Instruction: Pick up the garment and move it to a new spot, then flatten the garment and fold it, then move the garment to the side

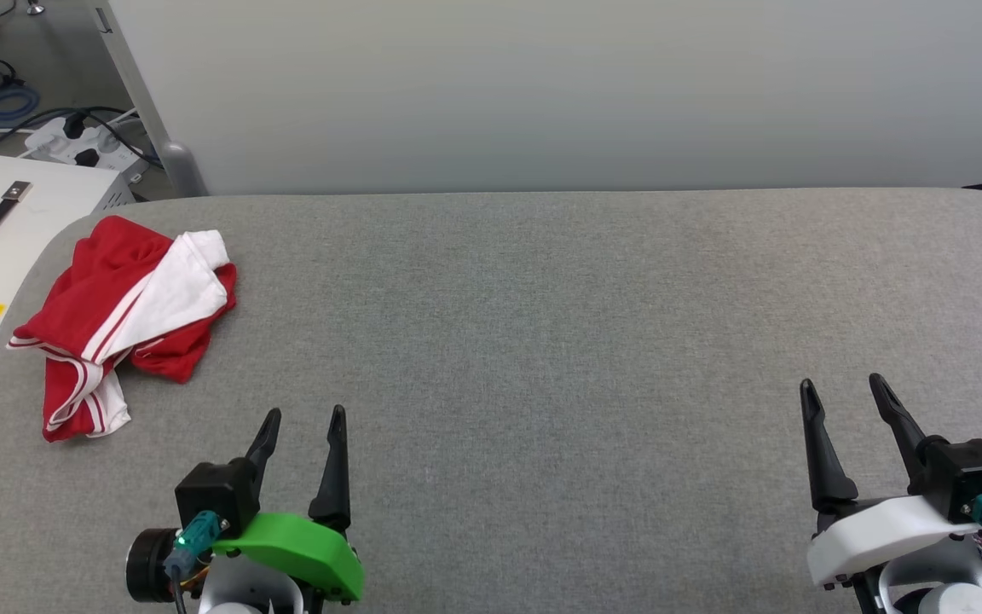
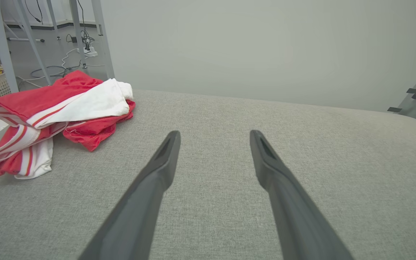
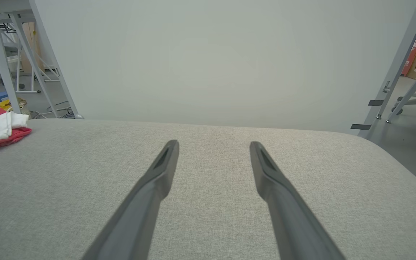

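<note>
One white box (image 1: pixel 5 256) with a black handle stands at the far left, beyond the desk's left edge. One garment (image 1: pixel 129 320), red with white sleeves, lies crumpled on the grey desk (image 1: pixel 542 341) in its far left corner, close to that edge. Of the two tools, the left tool (image 1: pixel 303 415) hovers near, right of the garment, fingers spread wide and holding nothing. Open cloth runs rightward to the right tool (image 1: pixel 840 382), which is equally wide and empty-handed, short of the rounded right edge.

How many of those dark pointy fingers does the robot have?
4: two on the left gripper at lower left, two on the right gripper at lower right, each pair spread open over the grey table.
</note>
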Robot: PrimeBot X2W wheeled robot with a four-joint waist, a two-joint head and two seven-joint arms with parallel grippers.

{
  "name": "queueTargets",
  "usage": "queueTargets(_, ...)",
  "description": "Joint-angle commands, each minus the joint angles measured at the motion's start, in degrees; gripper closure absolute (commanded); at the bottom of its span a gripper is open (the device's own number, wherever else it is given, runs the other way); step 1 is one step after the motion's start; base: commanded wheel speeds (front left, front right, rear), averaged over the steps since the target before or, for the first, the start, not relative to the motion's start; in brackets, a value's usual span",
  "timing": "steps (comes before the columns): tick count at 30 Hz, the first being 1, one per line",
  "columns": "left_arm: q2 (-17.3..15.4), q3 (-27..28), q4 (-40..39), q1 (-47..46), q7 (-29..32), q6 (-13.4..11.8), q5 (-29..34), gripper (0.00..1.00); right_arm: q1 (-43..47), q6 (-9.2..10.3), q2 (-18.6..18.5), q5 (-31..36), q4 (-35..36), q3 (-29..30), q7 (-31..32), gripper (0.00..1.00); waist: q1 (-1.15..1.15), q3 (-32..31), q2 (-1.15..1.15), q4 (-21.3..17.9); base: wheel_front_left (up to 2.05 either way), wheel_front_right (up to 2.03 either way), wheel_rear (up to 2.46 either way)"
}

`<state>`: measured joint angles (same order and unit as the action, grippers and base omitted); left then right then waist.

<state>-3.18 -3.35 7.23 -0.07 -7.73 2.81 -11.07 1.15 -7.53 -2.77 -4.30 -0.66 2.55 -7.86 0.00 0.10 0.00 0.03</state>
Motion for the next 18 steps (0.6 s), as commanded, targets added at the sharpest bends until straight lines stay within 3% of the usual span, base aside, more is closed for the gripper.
queueTargets(1,0.17,-0.15,0.56,-0.25,-0.70,0.44,-0.80,0.00,0.60,0.02,-0.07,0.06,-0.22,0.10,-0.66,0.00,0.00,0.03,0.00,0.01,0.00,0.00,0.00)
queueTargets(18,0.21,-0.79,2.32,-0.70,-2.96,1.14,-3.66,0.00,1.01,0.03,-0.08,-0.93,0.01,0.07,-2.89,0.00,0.00,0.08,0.00,1.64,0.00,0.00,0.00)
